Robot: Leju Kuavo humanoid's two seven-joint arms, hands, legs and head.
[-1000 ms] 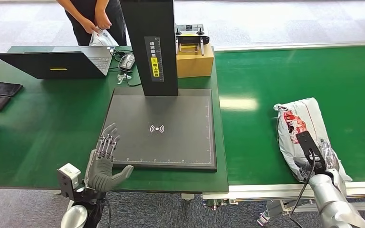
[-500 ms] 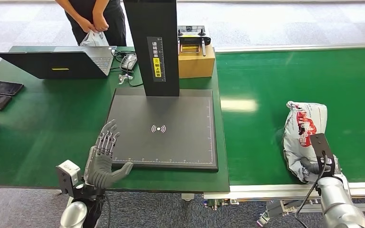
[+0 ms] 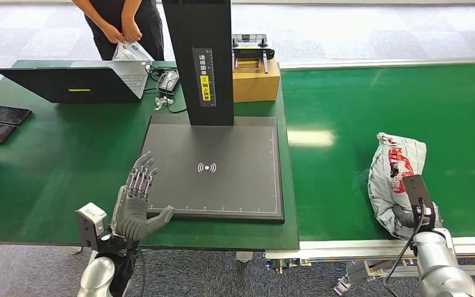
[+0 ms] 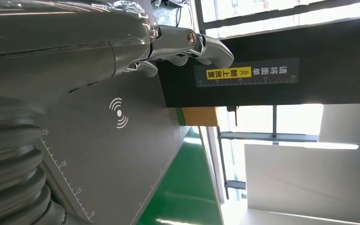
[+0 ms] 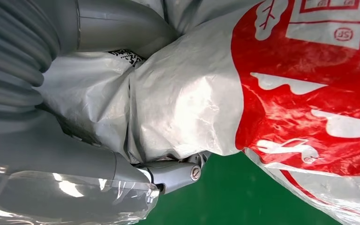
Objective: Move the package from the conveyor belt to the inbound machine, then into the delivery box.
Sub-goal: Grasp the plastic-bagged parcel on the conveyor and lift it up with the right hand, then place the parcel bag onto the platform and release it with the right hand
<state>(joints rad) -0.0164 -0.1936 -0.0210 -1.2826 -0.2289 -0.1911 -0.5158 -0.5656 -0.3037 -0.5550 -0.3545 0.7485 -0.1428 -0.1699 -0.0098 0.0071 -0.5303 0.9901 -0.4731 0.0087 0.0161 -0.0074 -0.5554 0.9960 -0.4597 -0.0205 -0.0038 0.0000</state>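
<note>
The right hand [image 3: 415, 213] is closed on the package [image 3: 396, 179]: in the right wrist view its thumb and fingers [image 5: 173, 173] are wrapped round the crumpled grey and red plastic [image 5: 243, 93], which is gripped at the end nearest the robot. The package is seen on the green belt [image 3: 371, 99], to the right of the scanner plate [image 3: 216, 170] and well apart from it, close to the belt's near edge; whether it rests on the belt or is raised slightly cannot be told. The left hand [image 3: 135, 204] is held open with nothing in it, its fingers [image 3: 141, 176] spread and stretched over the plate's near left corner, the thumb pointed toward the plate's front edge; in the left wrist view the fingers [image 4: 187, 42] are seen above the dark plate [image 4: 122, 154] and its white wireless mark [image 4: 118, 112]. A black column [image 3: 201, 59] with a yellow label is raised from the far side of the plate. Behind the plate, to its right, a cardboard box [image 3: 255, 79] with a controller on top is set. To the left of the plate a laptop [image 3: 71, 80] and two dark tablets [image 3: 0, 120] lie on the green table [image 3: 68, 161]. Beyond the laptop a person [image 3: 124, 25] is seen with a small bag held in both hands.
</note>
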